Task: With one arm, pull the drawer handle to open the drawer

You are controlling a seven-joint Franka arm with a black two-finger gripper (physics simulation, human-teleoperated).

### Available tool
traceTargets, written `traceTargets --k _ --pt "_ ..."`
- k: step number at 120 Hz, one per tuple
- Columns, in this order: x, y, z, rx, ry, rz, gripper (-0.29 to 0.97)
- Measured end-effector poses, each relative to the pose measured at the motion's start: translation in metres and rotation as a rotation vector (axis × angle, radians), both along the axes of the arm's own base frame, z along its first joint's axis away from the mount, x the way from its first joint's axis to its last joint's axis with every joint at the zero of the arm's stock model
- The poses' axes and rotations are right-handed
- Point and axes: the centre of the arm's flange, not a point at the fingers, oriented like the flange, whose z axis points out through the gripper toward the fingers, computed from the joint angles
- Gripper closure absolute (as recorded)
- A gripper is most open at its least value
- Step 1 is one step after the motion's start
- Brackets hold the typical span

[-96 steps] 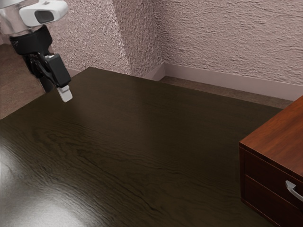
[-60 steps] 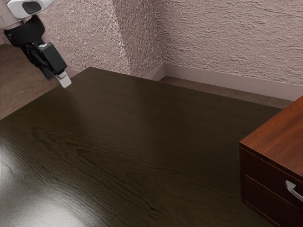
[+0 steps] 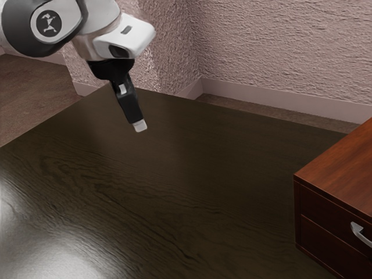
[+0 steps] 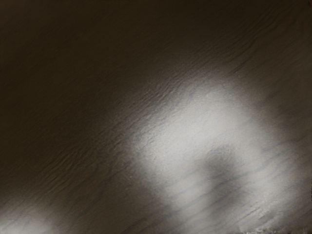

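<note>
Black, white-tipped tool (image 3: pixel 138 124), carrying nothing, its opening impossible to tell edge-on, hangs over the dark wooden counter (image 3: pixel 174 192), well apart from the curved silver handle (image 3: pixel 360 233) on the reddish-brown drawer (image 3: pixel 326 210) at the exterior view's right, so it should cross over and square up before gripping.

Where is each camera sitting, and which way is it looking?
Exterior view: sits beside the arm, above the table, and looks across it to the walls and the cabinet with its handle at the exterior view's right. The arm and gripper show at upper left.
Wrist view: sits on the hand and looks down at the table. A dim shadow there is perhaps the hand's.
Shared: the dark, shiny table.
</note>
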Motion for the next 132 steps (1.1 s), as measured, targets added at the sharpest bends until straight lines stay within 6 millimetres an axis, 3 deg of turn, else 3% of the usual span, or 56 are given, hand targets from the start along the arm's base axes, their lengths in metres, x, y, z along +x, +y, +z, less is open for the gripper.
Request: traceTargets --k 24,45,63,114,132 --pt "-0.003 -0.012 -0.038 0.050 -0.019 -0.135 0.00" --pt "-0.023 -0.074 -0.063 0.071 -0.072 -0.338 0.00" --pt "-0.032 -0.106 -0.083 0.082 -0.112 -0.456 0.00" --pt "-0.053 -0.182 -0.097 0.110 -0.213 -0.695 0.00" --pt "-0.070 -0.215 -0.108 0.116 -0.213 -0.787 0.00"
